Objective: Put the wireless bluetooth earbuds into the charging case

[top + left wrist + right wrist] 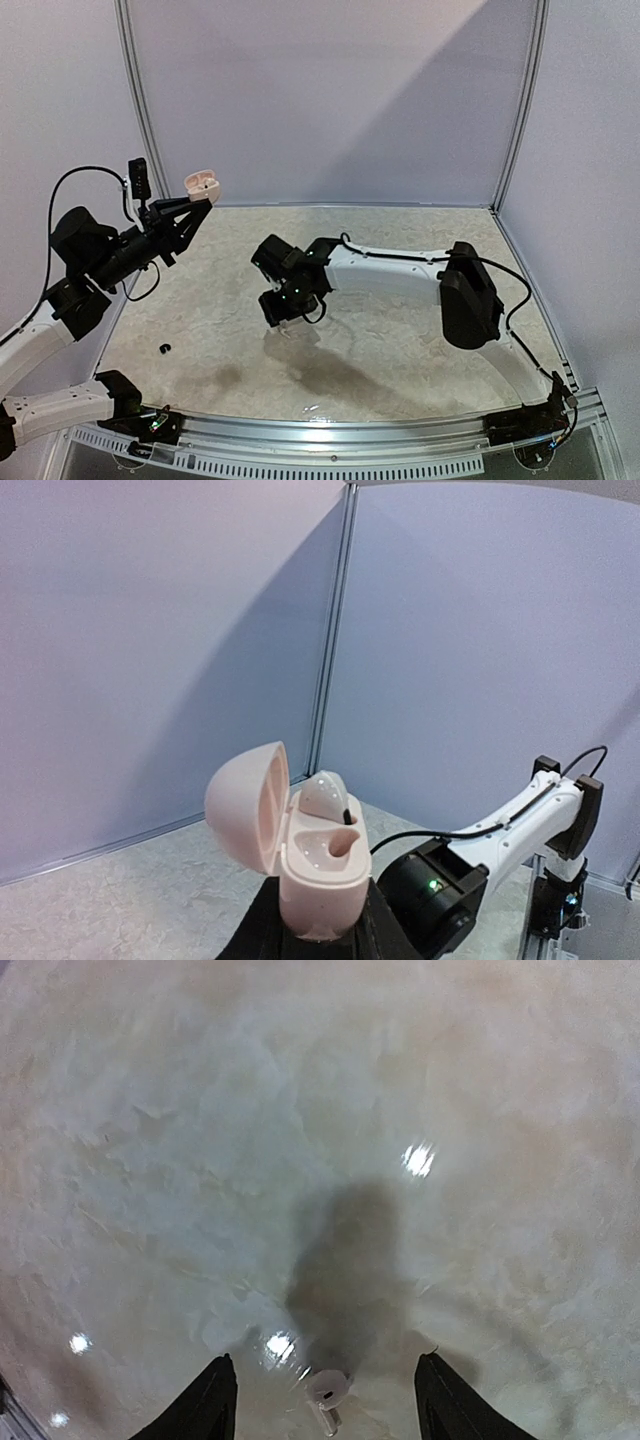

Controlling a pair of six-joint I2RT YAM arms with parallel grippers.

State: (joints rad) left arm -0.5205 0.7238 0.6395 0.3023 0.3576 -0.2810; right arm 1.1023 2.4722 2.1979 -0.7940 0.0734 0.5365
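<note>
Overhead, the left gripper (197, 203) clamps the open charging case (201, 181) above the tabletop's (400, 350) left rear edge; its wrist view shows one seated earbud (325, 798), one empty socket (340, 846); the right wrist view shows the right gripper (323, 1360) spread astride a loose earbud (327, 1390): apparently pickup, needing centred closure.

Pale lilac walls (320, 90), metal corner posts (140, 110) — glossy marbled tabletop (400, 350)
</note>
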